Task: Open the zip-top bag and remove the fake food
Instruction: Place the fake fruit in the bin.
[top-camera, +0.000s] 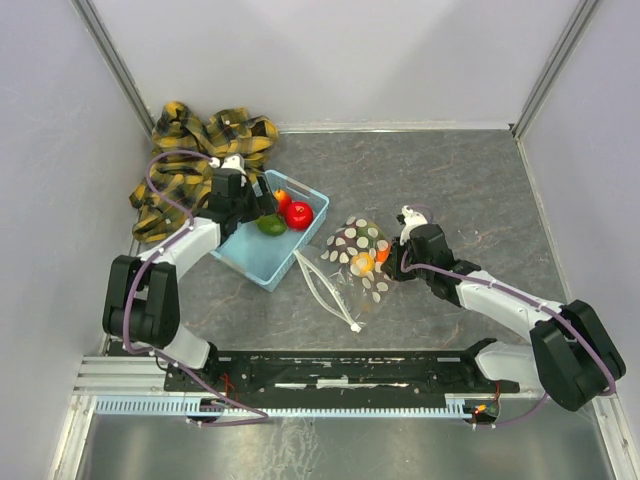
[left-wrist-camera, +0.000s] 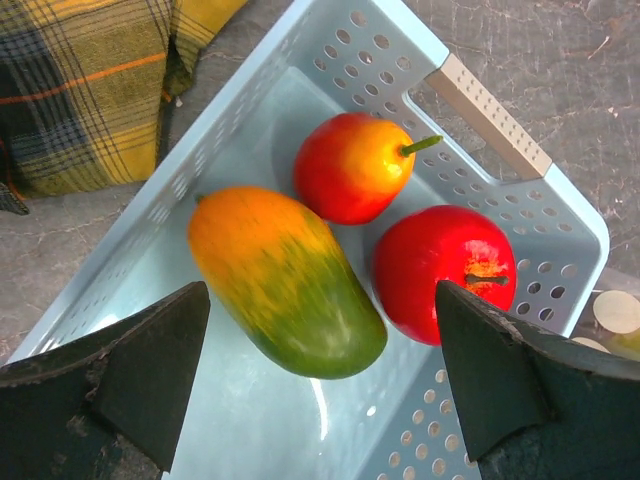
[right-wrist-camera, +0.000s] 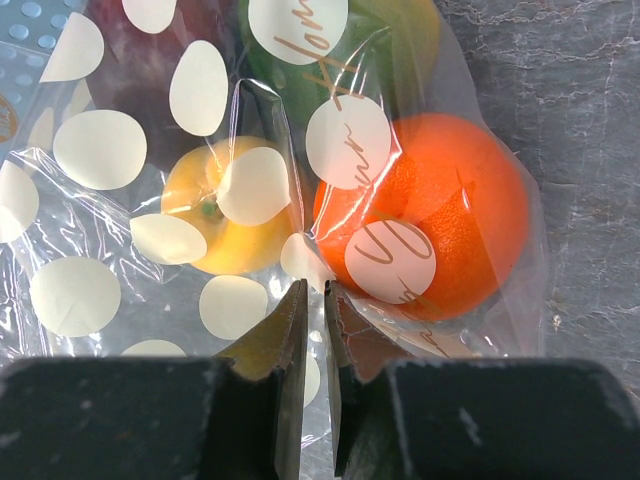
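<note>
While the right gripper (right-wrist-camera: 312, 295) is clenched on a fold of clear film at the far-right side of the zip-top bag (top-camera: 352, 245), its two fingers all but meeting with the plastic between them, the bag's mouth points the other way. From above, the bulging body lies just beside that gripper on the table (top-camera: 460, 180), and the white zip strip (top-camera: 325, 290) trails off toward the near left, so the bag's long axis runs from the right gripper diagonally toward the near corner of the light blue basket (top-camera: 248, 258). Some of the fake food shows through the dotted plastic: an orange (right-wrist-camera: 430, 220) just past the right fingertips and a yellow fruit (right-wrist-camera: 215, 215) to its left, with something green beyond them that I cannot make out. The left gripper (left-wrist-camera: 320, 292) hangs spread wide and empty over the basket, where a mango (left-wrist-camera: 285, 285), a red apple (left-wrist-camera: 445, 270) and a red-and-yellow fruit (left-wrist-camera: 350, 165) lie. By my reading the left arm is the nearer one to the open end, so reaching in from that side while the right anchors the closed end looks the natural next move.
</note>
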